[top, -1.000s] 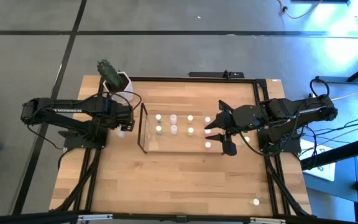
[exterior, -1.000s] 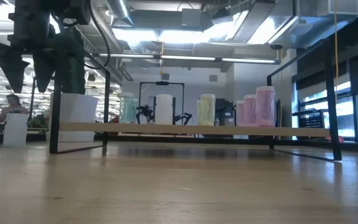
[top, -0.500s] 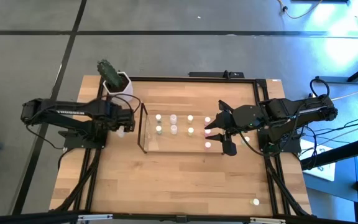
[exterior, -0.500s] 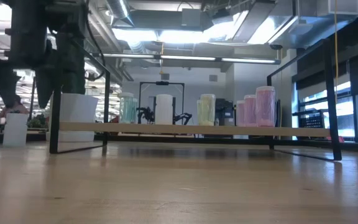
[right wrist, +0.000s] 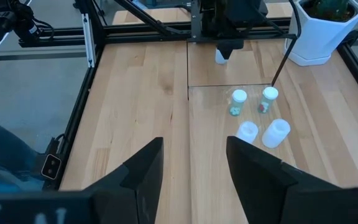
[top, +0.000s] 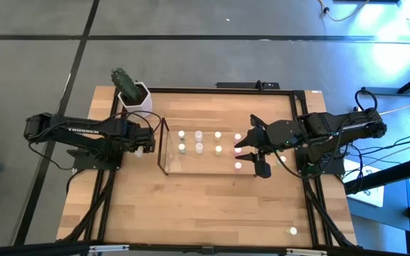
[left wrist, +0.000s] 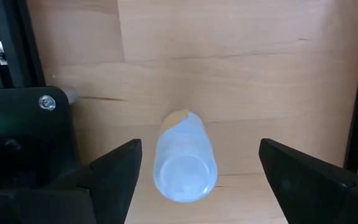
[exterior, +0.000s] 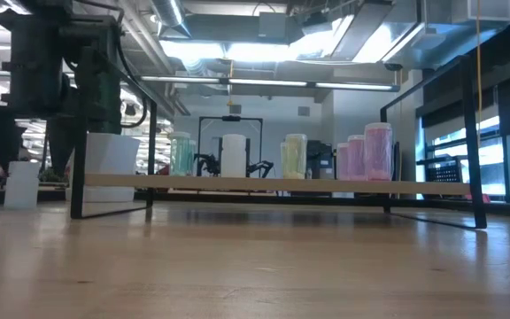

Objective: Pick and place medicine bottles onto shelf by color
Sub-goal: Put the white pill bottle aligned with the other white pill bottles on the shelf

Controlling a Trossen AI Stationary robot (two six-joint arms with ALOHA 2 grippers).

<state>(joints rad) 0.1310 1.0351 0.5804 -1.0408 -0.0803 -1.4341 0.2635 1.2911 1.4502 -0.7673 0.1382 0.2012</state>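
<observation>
From the low camera, bare wooden desk (exterior: 255,266) fills the foreground. Beyond it the shelf (exterior: 273,184) stands across the desk with medicine bottles (exterior: 378,152) upright on it: greenish, white, yellowish and pink. Seen from above, nine bottles stand on the shelf (top: 205,151), and a stray bottle (top: 292,230) sits well apart near the desk's front right corner. At the shelf's left end the left tool (top: 143,138) is low over the desk, its fingers (left wrist: 118,171) spread wide on either side of a pale bottle (left wrist: 184,157) standing on the wood, touching neither side of it. The right tool (top: 257,147) hangs over the shelf's right end, partly open and holding nothing. A white plant pot (top: 134,96) stands at the far left corner.
</observation>
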